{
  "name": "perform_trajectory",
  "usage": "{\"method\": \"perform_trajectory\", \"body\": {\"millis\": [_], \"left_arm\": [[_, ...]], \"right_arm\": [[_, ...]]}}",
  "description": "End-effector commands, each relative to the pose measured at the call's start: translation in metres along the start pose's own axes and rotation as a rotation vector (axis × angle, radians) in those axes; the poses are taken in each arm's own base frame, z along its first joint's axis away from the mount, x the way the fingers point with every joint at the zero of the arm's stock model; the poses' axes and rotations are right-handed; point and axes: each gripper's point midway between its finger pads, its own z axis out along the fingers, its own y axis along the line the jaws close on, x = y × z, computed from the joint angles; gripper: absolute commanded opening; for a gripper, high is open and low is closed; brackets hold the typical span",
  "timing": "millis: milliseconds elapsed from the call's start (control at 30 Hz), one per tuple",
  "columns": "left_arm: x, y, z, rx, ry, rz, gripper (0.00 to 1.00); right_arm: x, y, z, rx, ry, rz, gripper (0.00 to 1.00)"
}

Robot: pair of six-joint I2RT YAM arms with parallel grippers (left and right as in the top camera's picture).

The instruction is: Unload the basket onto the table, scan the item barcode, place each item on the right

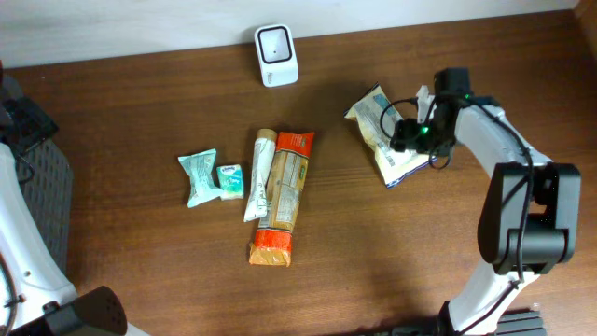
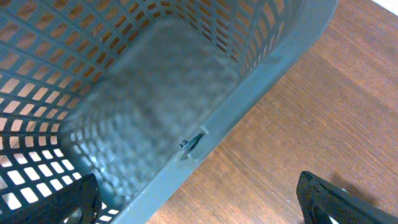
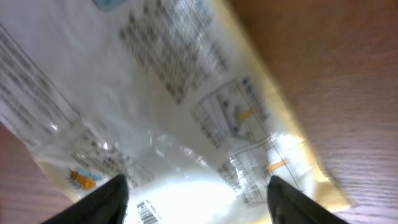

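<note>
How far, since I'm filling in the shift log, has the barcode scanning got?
Done: nothing visibly scanned. In hand: the right gripper hovers open over the packet, which lies on the table. Remaining: grip it, carry its barcode to the white scanner.

Wooden table point(image 1: 140, 271) carries 5 packets point(image 1: 284, 196), scanner point(image 1: 276, 54), basket point(image 1: 47, 196).

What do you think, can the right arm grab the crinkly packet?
Probably yes: the right gripper hangs right over the packet, jaws spread wide, and nothing sits between them.
</note>
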Motion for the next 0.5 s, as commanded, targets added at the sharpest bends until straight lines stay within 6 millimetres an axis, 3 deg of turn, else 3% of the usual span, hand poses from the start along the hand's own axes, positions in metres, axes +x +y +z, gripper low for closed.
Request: {"method": "perform_trajectory", "body": {"millis": [0,33,100,167,200,333,467], "left_arm": [[-0.003,0.003,-0.003,-0.005,-0.015,-0.009,0.99],[-0.003,0.003,-0.003,-0.005,-0.015,-0.01,0.99],[-0.003,0.003,-0.003,-0.005,-0.015,-0.01,0.99],[-0.003,0.003,-0.003,-0.005,-0.015,-0.01,0.99],[-0.003,0.003,-0.003,-0.005,-0.015,-0.01,0.99],[-0.003,0.003,-0.003,-0.004,-0.015,-0.01,0.99],[-0.003,0.003,-0.003,-0.005,-0.015,-0.01,0.99]], "right_arm": [[-0.044,0.032,-0.045,-0.08,-0.093,-0.076,0.74],[-0.056,0.052,-0.057,-0.144,-0.128,-0.109,0.72],[-0.069,0.066,-0.059,-0.149,-0.18,-0.152,0.57],[-0.073,0.07,-0.049,-0.09,-0.197,-0.184,0.4],[-0.071,0.07,-0.039,-0.051,-0.183,-0.194,0.38],[-0.057,0.075,0.004,0.007,-0.099,-0.226,0.38],[-0.055,0.09,0.016,-0.007,-0.097,-0.317,0.51]]}}
